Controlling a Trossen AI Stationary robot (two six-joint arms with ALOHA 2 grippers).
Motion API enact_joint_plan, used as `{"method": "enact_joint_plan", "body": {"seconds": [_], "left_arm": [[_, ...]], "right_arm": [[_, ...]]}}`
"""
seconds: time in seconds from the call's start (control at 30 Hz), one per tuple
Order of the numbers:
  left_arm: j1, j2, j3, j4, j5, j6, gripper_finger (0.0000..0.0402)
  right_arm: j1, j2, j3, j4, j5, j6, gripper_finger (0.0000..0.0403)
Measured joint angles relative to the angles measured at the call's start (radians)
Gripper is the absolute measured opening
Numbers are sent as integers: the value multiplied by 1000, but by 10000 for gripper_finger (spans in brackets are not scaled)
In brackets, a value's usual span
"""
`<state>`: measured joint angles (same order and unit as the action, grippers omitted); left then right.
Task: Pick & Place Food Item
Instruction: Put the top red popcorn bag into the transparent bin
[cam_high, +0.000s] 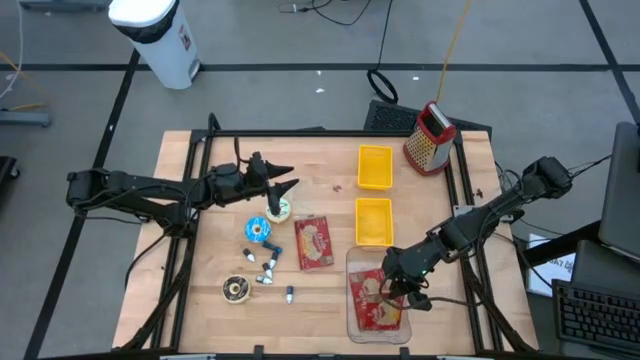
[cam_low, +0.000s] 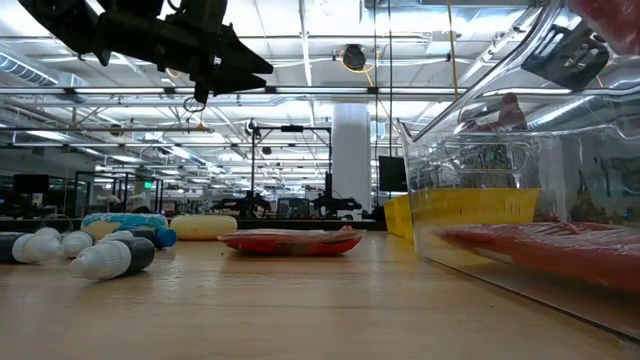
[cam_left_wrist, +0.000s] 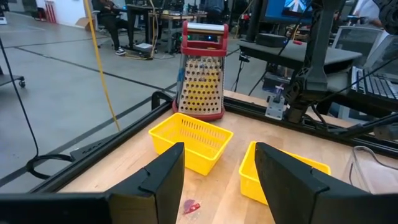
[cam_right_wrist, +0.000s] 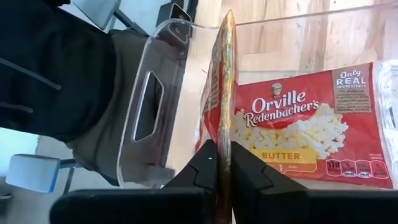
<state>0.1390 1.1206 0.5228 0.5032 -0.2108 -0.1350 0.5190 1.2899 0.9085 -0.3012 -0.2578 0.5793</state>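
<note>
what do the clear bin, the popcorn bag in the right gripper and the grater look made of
Clear bin: looks like glossy transparent plastic; the floor shows through its wall and molded handle slot.
Popcorn bag, pinched edge-on by the right gripper: likely thin printed film, shiny and slightly wavy.
Box grater: apparently bright perforated metal, with red trim, probably plastic.

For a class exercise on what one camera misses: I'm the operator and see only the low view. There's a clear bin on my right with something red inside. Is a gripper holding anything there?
Observer: Yes. The right gripper is shut on a popcorn packet, held on edge over the clear bin.
Operator: Is the bin otherwise empty?
Observer: No. A second popcorn packet lies flat in it.
Operator: Where is the other arm?
Observer: The left gripper hangs open above the table, near a round yellow item.
Operator: Does anything stand beyond it?
Observer: Two yellow baskets and a red-trimmed grater.
</note>
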Motion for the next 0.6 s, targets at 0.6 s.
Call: {"method": "enact_joint_plan", "body": {"seconds": [0.6], "left_arm": [[0, 0, 0, -2, 0, 0, 187]], "right_arm": [[0, -1, 0, -2, 51, -18, 9]]}}
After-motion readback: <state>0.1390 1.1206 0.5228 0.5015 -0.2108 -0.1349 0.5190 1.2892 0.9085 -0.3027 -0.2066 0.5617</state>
